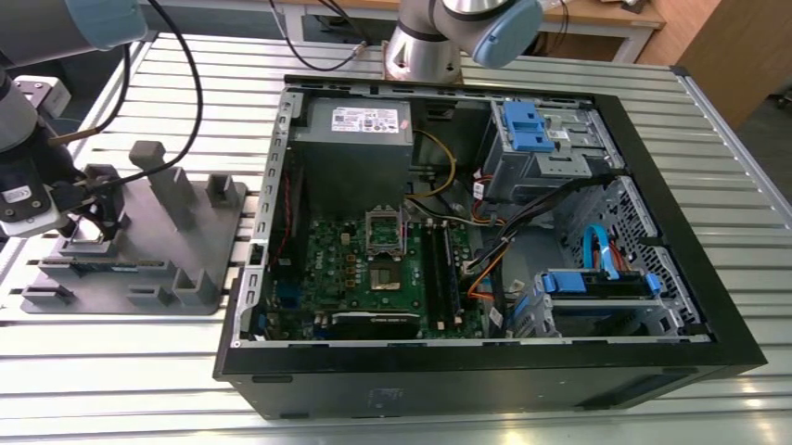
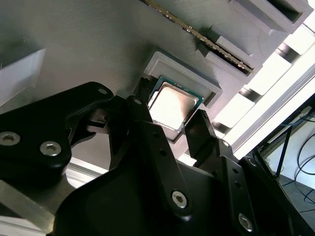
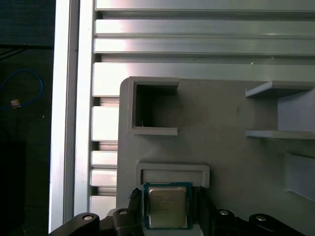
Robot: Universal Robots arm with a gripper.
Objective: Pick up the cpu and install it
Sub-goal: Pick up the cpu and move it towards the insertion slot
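Pickup step: the gripper (image 3: 168, 200), spread, straddles the cpu (image 3: 167, 209) seated in the grey holder (image 3: 221, 152); gripping it likely calls for a square, gentle squeeze.

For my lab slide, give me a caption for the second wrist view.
Open gripper straddles the processor chip, which sits in its grey holder.
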